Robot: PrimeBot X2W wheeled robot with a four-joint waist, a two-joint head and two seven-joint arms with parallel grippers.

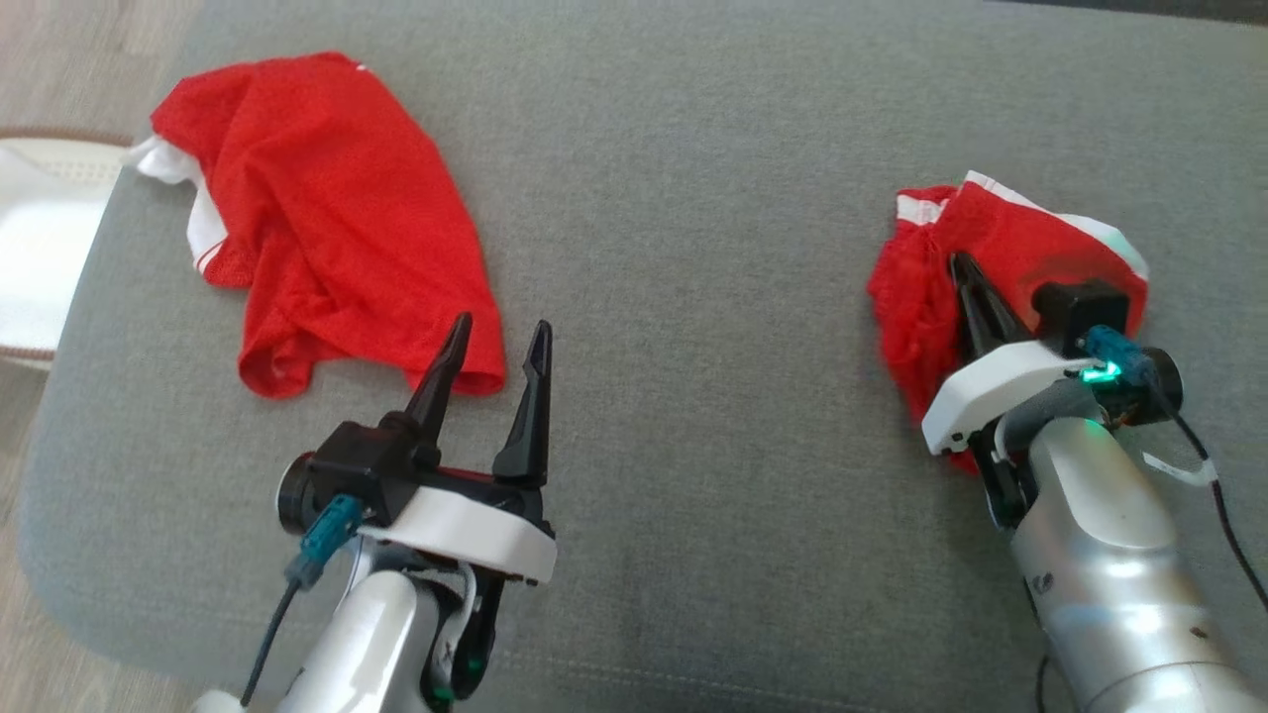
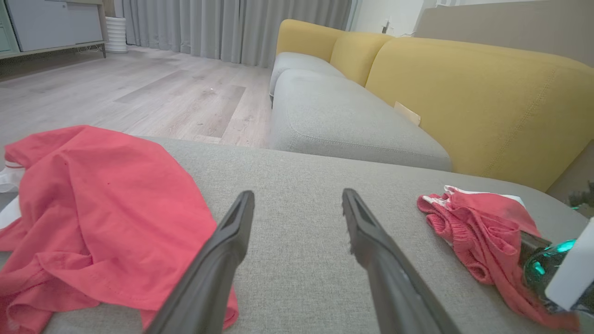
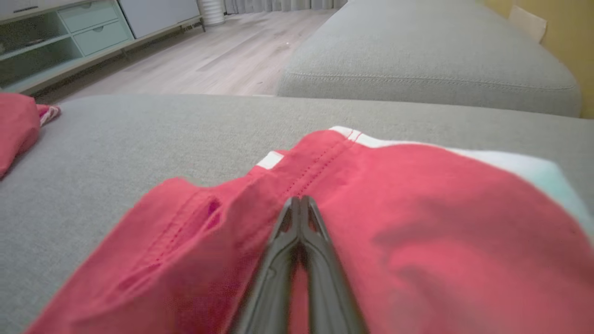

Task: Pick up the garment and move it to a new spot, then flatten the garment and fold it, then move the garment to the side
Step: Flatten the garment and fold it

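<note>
Currently the garment (image 1: 916, 307) sits bunched at the cushion's (image 1: 693, 248) R side. R end effector (image 1: 959, 259) is closed w/ tips in its folds; can't tell if cloth is actually pinched. L end effector (image 1: 502, 324) is open, empty, just off the red cloth's (image 1: 327, 208) hem. For the pickup: lift slow, check fabric follows, else re-grip deeper. R wrist view puts the tips at a stitched seam. L wrist view shows a ribbed waistband edge more clearly than the head view.

Red (white trim): left garment (image 1: 337, 218), right garment (image 1: 916, 297); grey cushion (image 1: 693, 198).
</note>
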